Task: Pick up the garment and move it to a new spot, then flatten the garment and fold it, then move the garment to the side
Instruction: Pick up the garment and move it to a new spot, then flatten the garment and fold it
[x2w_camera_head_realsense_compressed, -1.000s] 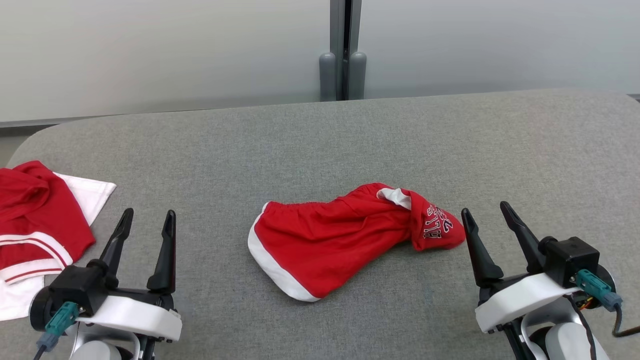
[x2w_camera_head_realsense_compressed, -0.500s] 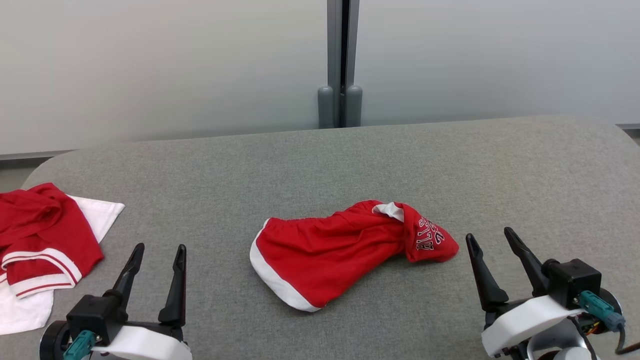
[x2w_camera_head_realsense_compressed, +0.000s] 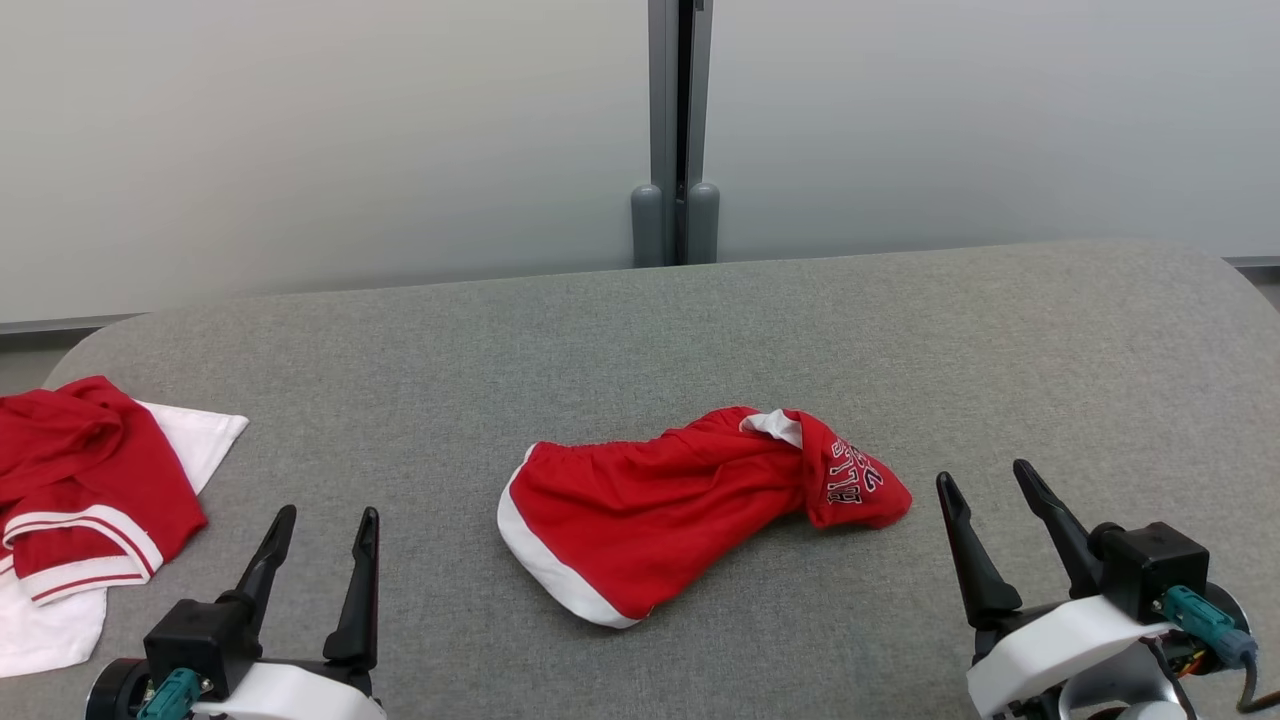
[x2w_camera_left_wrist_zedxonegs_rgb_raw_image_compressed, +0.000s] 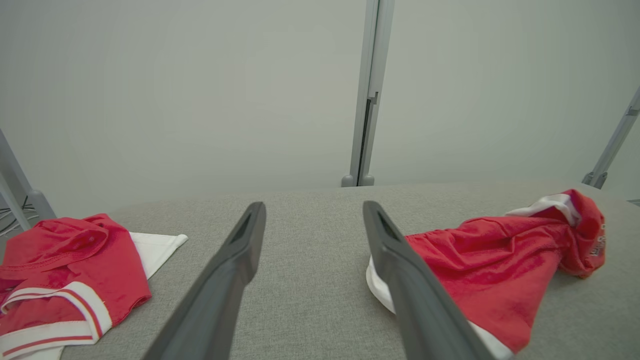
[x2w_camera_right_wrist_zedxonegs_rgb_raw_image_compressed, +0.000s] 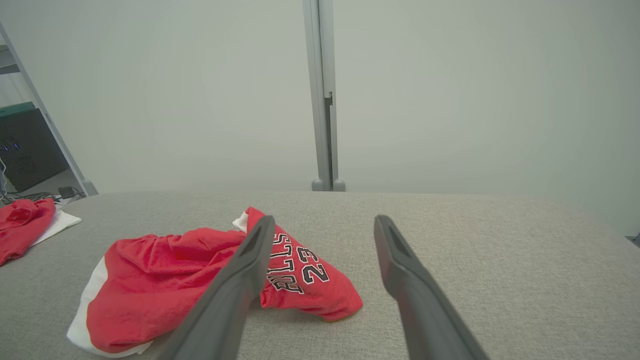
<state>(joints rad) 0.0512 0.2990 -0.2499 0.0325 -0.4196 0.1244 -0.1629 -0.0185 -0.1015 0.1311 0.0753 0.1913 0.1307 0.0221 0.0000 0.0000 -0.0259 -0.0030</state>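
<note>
A crumpled red garment (x2w_camera_head_realsense_compressed: 680, 505) with white trim and printed lettering lies in the middle of the grey table (x2w_camera_head_realsense_compressed: 640, 330). It also shows at right in the left wrist view (x2w_camera_left_wrist_zedxonegs_rgb_raw_image_compressed: 500, 260) and at lower left in the right wrist view (x2w_camera_right_wrist_zedxonegs_rgb_raw_image_compressed: 200, 280). My left gripper (x2w_camera_head_realsense_compressed: 325, 525) stands open at the lower left, well apart from the garment. My right gripper (x2w_camera_head_realsense_compressed: 985, 475) is open at the lower right, just right of the garment's lettered end. Nothing sits between the fingers of either gripper (x2w_camera_left_wrist_zedxonegs_rgb_raw_image_compressed: 312, 210) (x2w_camera_right_wrist_zedxonegs_rgb_raw_image_compressed: 322, 220).
A second pile of red and white clothing (x2w_camera_head_realsense_compressed: 80, 500) lies at the table's left edge. A grey wall with a vertical post (x2w_camera_head_realsense_compressed: 675, 130) stands behind the table. Bare grey table spreads behind and to the right of the garment.
The head camera has tilted up, so the whole picture has shifted down. Both grippers sit lower in the view. The garment has not moved on the table.
</note>
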